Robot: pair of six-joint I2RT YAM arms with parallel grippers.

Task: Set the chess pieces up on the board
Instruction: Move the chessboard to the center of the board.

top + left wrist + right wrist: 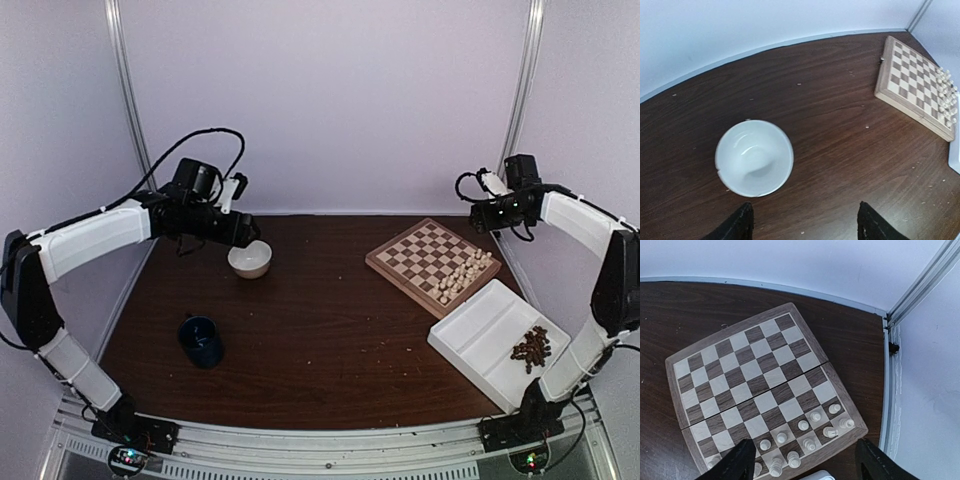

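Observation:
The board lies at the back right of the table, also in the left wrist view as the board and under the right wrist as the board. Pale cream chess pieces stand in two rows along its near right edge; the same cream pieces show close up. Dark brown chess pieces lie heaped in the white tray. My right gripper hangs open high above the board's cream rows. My left gripper is open above bare table beside a white bowl.
The white bowl sits at the back left. A dark blue mug stands at the left front. The tray lies at the right, just in front of the board. Metal frame posts and walls close off the back and sides.

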